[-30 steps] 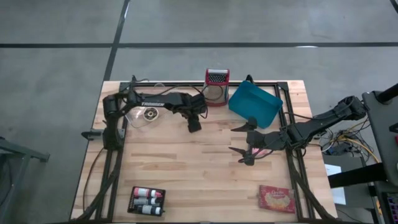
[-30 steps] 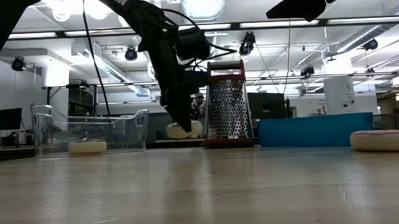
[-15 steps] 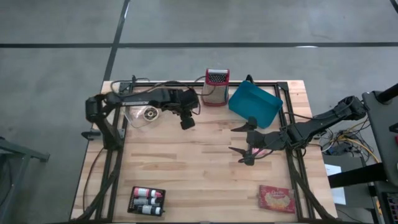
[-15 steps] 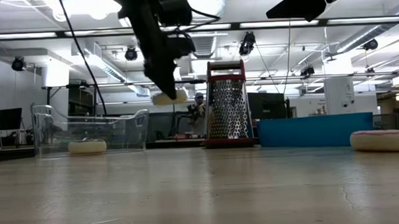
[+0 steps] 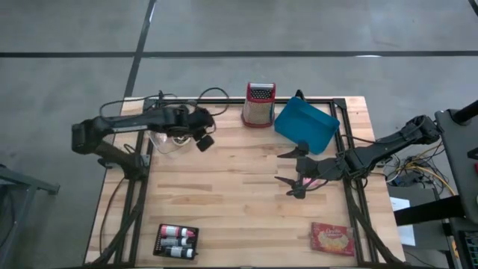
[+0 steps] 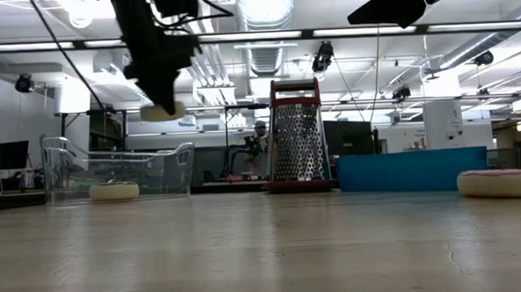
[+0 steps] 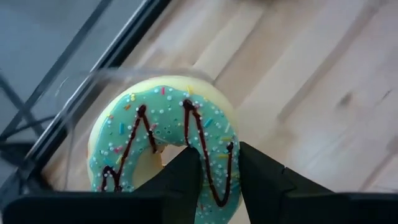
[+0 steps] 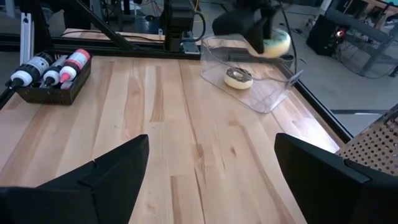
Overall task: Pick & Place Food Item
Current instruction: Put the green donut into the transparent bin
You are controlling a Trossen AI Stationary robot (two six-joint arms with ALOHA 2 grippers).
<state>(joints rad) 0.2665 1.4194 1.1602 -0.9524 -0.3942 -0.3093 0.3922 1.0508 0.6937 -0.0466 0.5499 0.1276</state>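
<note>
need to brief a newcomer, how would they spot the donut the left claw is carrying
Find the clear plastic bin at the table's far left. The left claw hangs at its edge, shut on the donut: green icing, dark drizzle, sprinkles, unlike the paler one inside.

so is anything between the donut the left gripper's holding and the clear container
Nothing visible. The left gripper holds the green-iced donut in the air above the clear container, near its rim. Another donut already lies inside.

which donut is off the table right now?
The green-iced donut, gripped by the left end effector above the clear bin. Another donut lies inside that bin; the pink donut rests on the table.
</note>
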